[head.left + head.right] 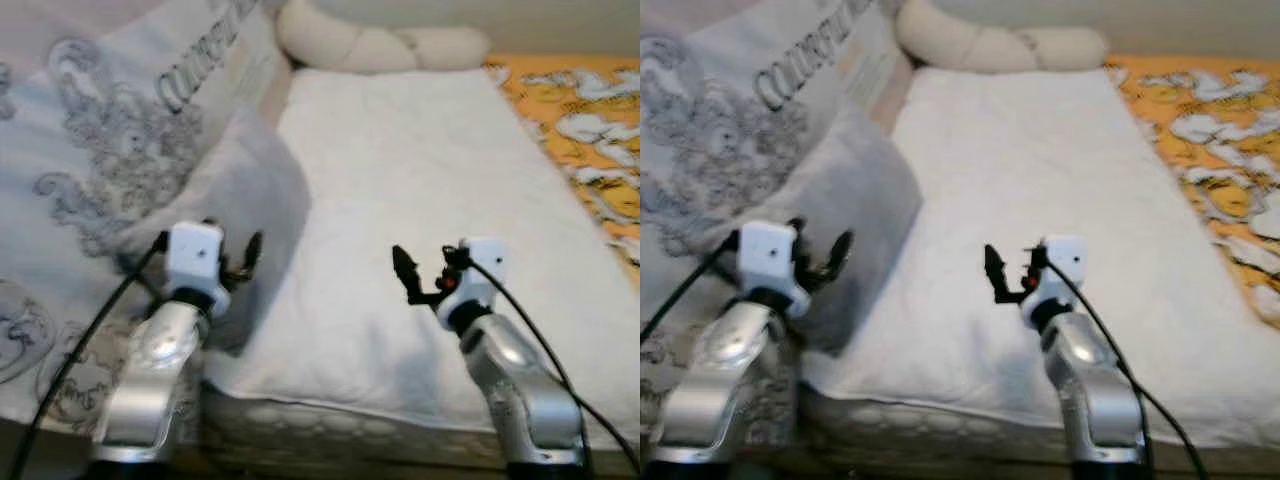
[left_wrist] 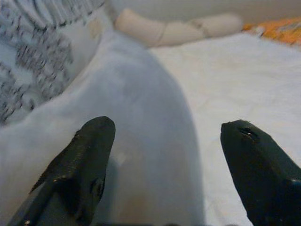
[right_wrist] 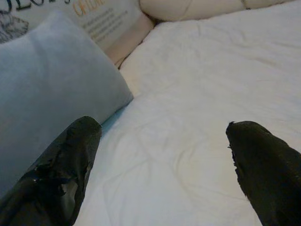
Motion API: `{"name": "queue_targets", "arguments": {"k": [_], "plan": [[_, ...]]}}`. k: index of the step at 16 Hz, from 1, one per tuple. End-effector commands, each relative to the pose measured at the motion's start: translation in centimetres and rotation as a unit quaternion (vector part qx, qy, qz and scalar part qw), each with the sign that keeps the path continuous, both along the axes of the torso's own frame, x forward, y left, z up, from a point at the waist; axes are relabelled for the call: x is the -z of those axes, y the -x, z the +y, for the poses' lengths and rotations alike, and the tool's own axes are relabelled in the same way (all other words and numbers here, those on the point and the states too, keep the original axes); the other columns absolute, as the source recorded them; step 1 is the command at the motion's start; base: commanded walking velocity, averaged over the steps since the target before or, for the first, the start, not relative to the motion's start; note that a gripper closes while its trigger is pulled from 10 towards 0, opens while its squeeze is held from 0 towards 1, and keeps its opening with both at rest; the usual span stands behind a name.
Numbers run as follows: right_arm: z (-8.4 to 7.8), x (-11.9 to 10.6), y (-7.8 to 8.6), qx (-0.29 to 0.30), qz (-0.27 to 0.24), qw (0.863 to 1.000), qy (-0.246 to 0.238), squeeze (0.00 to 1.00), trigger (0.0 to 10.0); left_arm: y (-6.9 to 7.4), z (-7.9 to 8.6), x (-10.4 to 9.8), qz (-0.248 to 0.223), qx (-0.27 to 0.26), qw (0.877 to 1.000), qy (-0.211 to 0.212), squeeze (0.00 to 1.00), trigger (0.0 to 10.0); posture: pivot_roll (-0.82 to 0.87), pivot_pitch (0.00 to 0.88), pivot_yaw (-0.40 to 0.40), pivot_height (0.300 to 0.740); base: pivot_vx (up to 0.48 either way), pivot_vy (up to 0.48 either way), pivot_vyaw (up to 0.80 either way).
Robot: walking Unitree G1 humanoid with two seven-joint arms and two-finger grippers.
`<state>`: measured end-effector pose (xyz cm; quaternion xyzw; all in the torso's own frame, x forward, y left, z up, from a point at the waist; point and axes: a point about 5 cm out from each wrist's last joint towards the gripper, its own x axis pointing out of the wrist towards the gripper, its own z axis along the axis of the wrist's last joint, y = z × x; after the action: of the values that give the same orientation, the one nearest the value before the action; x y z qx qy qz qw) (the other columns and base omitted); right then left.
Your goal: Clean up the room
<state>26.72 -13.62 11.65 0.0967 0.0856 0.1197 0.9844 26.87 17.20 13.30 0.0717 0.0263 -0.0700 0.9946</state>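
A grey pillow (image 1: 235, 195) is seen lying on the bed (image 1: 420, 200), at its left side, leaned against a patterned quilt (image 1: 90, 150). The left gripper (image 1: 243, 262) is held just before the pillow's near corner, its fingers (image 2: 87, 155) spread apart and empty. The right gripper (image 1: 410, 275) is raised over the white sheet, well right of the pillow, fingers (image 3: 61, 174) likewise parted, nothing gripped. A cream bolster (image 1: 380, 45) is laid beyond the pillow at the bed's head.

The bed (image 1: 420, 200) carries a grey pillow (image 1: 235, 200), a cream bolster (image 1: 380, 45) and what seems an orange blanket (image 1: 590, 130).
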Motion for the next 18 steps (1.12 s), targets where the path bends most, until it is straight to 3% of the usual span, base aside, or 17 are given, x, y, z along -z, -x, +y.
{"name": "queue_targets", "arguments": {"k": [1, 6, 8, 12, 13, 15, 18], "plan": [[-0.3, -0.9, -0.1, 0.002, -0.02, 1.0, 0.018, 0.0, 10.0, 0.1, 0.2, 0.2, 0.01, -0.013, 1.0, 0.001, 0.62, 10.0, -0.08, 0.0, 0.047, 0.74, 0.0, -0.431, 0.0], [-0.1, -0.9, -0.1, 0.002, -0.015, 1.0, -0.001, 0.0, 10.0, 0.8, 1.2, 0.9, 0.038, -0.037, 0.999, 0.006, 0.66, 10.0, -0.05, 0.0, 0.046, 0.74, 0.0, -0.436, 0.0], [0.1, -0.9, -0.1, -0.011, -0.022, 0.999, 0.028, 0.0, 10.0, 1.0, 1.3, 0.9, 0.04, -0.04, 0.998, 0.006, 0.66, 10.0, -0.06, 0.0, 0.05, 0.74, 0.0, -0.435, 0.0], [-0.2, -1.3, -0.4, -0.006, -0.034, 0.999, 0.033, 0.0, 10.0, 1.1, 1.1, 1.1, 0.046, -0.039, 0.998, 0.008, 0.67, 10.0, -0.06, 0.0, 0.041, 0.74, 0.0, -0.436, 0.0], [-0.3, -0.9, -0.4, -0.003, -0.028, 0.999, 0.03, 0.0, 10.0, 1.3, 1.1, 1.2, 0.054, -0.043, 0.997, 0.021, 0.75, 10.0, -0.05, 0.0, 0.03, 0.74, 0.0, -0.442, 0.0], [-0.3, -0.7, -0.4, -0.003, -0.022, 0.999, 0.027, 0.0, 10.0, 1.3, 1.0, 1.1, 0.053, -0.041, 0.998, 0.016, 0.79, 10.0, -0.06, 0.0, 0.034, 0.74, 0.0, -0.442, 0.0], [-0.4, 0.0, -0.7, 0.013, -0.009, 0.999, 0.032, 0.0, 10.0, 1.2, 0.6, 1.2, 0.054, -0.036, 0.998, 0.014, 0.79, 10.0, -0.06, 0.0, 0.03, 0.74, 0.0, -0.441, 0.0]]}}
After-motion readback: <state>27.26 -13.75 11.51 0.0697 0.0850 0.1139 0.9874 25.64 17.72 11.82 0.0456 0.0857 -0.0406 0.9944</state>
